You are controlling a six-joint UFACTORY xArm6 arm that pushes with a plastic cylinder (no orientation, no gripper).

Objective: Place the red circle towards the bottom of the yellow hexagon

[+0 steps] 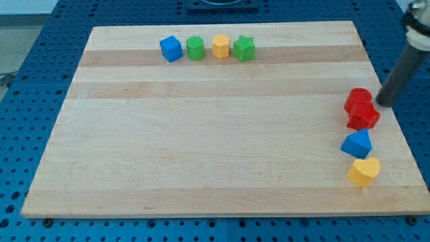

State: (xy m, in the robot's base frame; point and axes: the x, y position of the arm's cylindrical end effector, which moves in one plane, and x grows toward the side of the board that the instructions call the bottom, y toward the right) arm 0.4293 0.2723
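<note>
The red circle (pixel 358 99) sits at the board's right edge, touching a red star-like block (pixel 363 116) just below it. The yellow hexagon (pixel 221 46) stands in a row near the view's top, between a green circle (pixel 195 48) and a green star (pixel 244 48). My tip (pixel 383 103) is at the end of the dark rod, just to the right of the red circle, very close to it or touching it.
A blue cube (pixel 171 48) stands at the left end of the top row. A blue triangle-like block (pixel 357 144) and a yellow heart (pixel 364 171) lie below the red blocks near the board's right edge (pixel 396 121).
</note>
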